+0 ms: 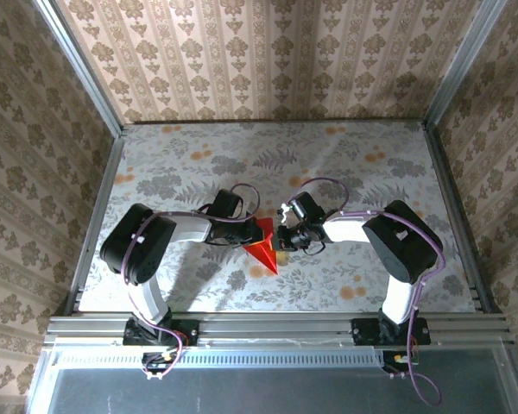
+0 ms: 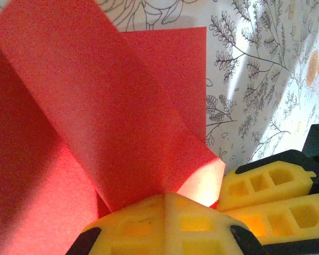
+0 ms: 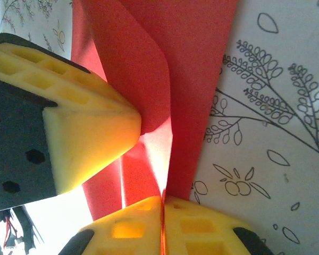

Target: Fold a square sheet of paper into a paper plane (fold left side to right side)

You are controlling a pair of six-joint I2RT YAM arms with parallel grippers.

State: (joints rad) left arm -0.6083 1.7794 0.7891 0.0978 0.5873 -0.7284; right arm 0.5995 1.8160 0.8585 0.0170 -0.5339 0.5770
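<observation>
The square sheet of paper (image 1: 262,248), bright red, lies partly folded on the table between my two grippers, with a pointed corner toward the near edge. My left gripper (image 1: 245,235) is shut on a raised flap of the paper (image 2: 95,106), which curls up from its yellow fingertips (image 2: 165,197). From the right, my right gripper (image 1: 278,238) is slightly open around another edge; a thin red strip shows between its nearly closed jaws (image 3: 163,201). In the right wrist view the paper (image 3: 194,64) bends over beside the left gripper's fingers (image 3: 85,127). The right gripper's fingers (image 2: 271,194) sit close beside the left's.
The floral-patterned table (image 1: 328,155) spreads around the paper. Patterned walls with metal frame rails (image 1: 453,198) enclose it on three sides. Both arms reach inward, and their grippers nearly touch at the table's middle.
</observation>
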